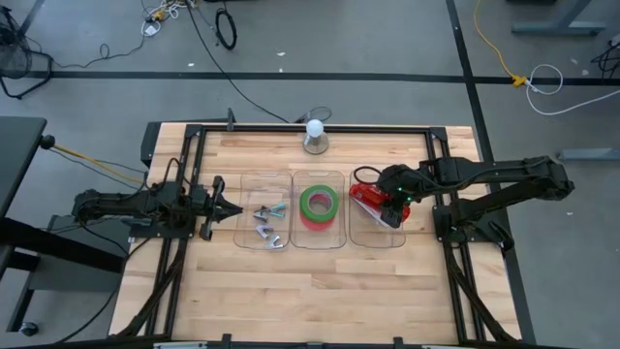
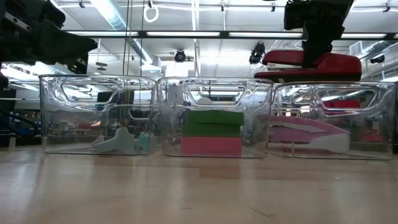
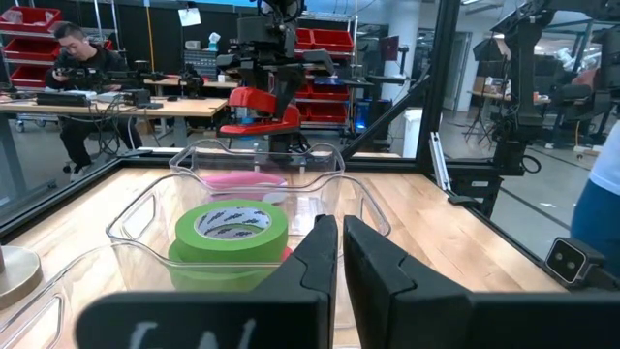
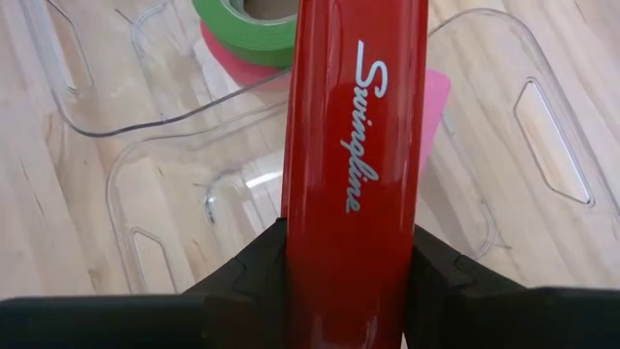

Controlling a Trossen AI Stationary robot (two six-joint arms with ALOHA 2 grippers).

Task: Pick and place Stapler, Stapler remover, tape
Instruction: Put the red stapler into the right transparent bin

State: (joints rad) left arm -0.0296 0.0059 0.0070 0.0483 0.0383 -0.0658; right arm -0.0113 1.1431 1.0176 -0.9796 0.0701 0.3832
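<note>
Three clear bins stand in a row mid-table. The left bin [image 1: 264, 208] holds metal staple removers [image 1: 267, 219]. The middle bin holds the green tape roll [image 1: 318, 204], which lies flat on a red-pink one [image 2: 210, 146]. The right bin [image 1: 378, 236] holds a pink stapler [image 2: 308, 134]. My right gripper [image 1: 395, 199] is shut on a red stapler [image 2: 311, 65] above the right bin's rim. My left gripper [image 1: 232, 208] is shut and empty at the left bin's left side; it also shows in the left wrist view [image 3: 339, 242]. My right gripper pinches the red stapler's two long sides [image 4: 291, 262] between its two fingers [image 4: 247, 271], about mid-length. The fingers come from above and lie across the stapler. The stapler hangs level, top up, clear of the bin and above the pink stapler.
A white ball on a round grey base [image 1: 315, 136] stands at the table's far edge behind the middle bin. A black frame [image 1: 194, 136] runs around the work area. Bare wood lies in front of the bins. A person [image 3: 73, 58] sits at a bench in the room beyond.
</note>
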